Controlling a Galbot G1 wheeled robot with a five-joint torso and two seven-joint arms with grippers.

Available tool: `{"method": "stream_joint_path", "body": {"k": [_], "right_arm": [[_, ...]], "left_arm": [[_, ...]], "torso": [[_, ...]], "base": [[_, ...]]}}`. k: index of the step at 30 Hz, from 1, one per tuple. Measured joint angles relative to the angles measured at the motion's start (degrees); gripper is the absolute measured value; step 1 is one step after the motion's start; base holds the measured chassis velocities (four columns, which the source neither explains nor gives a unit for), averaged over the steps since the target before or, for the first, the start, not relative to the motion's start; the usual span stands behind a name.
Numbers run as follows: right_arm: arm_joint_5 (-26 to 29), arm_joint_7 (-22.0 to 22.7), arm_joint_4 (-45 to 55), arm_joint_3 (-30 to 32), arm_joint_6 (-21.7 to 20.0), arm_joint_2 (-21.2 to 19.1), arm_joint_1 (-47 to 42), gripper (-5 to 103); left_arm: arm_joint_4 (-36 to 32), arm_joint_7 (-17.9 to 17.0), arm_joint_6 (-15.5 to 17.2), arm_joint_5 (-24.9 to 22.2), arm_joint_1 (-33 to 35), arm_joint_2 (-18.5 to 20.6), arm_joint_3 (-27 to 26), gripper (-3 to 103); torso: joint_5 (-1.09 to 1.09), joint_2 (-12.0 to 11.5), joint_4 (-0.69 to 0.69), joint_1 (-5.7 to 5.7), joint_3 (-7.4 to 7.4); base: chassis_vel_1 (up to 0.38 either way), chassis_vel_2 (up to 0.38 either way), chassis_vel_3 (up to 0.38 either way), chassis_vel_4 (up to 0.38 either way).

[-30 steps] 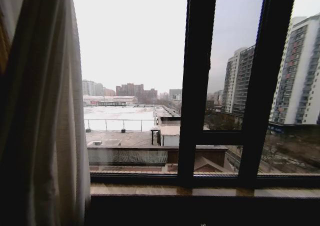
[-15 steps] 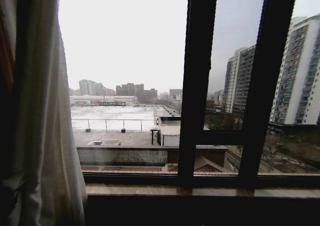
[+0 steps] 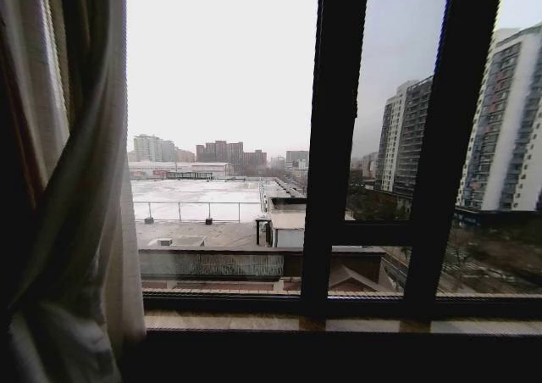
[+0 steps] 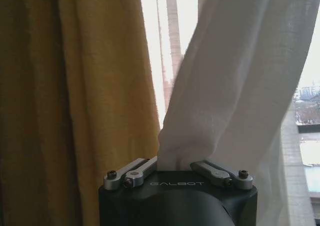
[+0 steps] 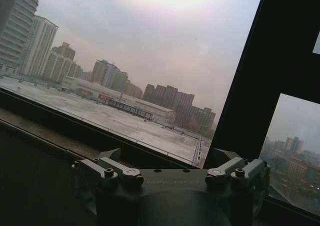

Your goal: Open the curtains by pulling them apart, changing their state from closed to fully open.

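Sheer curtain bunched at the window's left side.

The curtain (image 3: pixel 85 230) hangs gathered left of the black window frame (image 3: pixel 334 146), with the glass beside it bare to the city rooftops. The left gripper (image 4: pixel 176 158) has its jaws clamped on a fold of that white fabric, just beside the golden-tan drape (image 4: pixel 75 96). The right gripper (image 5: pixel 170 161) sits near the frame with jaws spread, holding nothing.

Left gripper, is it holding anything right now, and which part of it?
Yes: the left gripper is shut on a bunched fold of the sheer white curtain. The right gripper is open, holding nothing.
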Motion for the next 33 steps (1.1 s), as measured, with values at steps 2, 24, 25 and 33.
{"method": "stream_joint_path", "body": {"k": [2,24,25,33], "right_arm": [[-0.22,0.00,0.17,-0.16,0.00,0.00,0.07,100],[-0.82,0.07,2.12,-0.44,-0.13,0.00,-1.37,100],[-0.82,0.08,2.18,-0.44,-0.13,0.00,-1.41,100],[-1.14,0.46,1.72,-1.56,-0.18,0.00,-1.07,100]], "left_arm": [[-0.07,0.26,0.00,-0.20,0.24,0.03,-0.13,0],[-12.79,-14.46,3.82,6.41,-9.38,-10.21,7.74,8],[-14.44,-15.40,4.49,6.77,-9.37,-11.00,7.87,13],[-23.58,-25.13,6.92,9.27,-9.34,-14.74,9.27,40]], "torso": [[0.00,0.00,-0.02,0.00,0.00],[0.01,0.00,-0.05,0.00,0.00],[0.01,0.00,-0.04,0.00,0.00],[0.01,0.00,-0.02,-0.01,0.00]], "base": [[0.000,0.000,0.000,0.000],[0.000,0.000,0.000,0.000],[0.000,0.000,0.000,0.000],[0.000,0.000,0.000,0.000]]}}
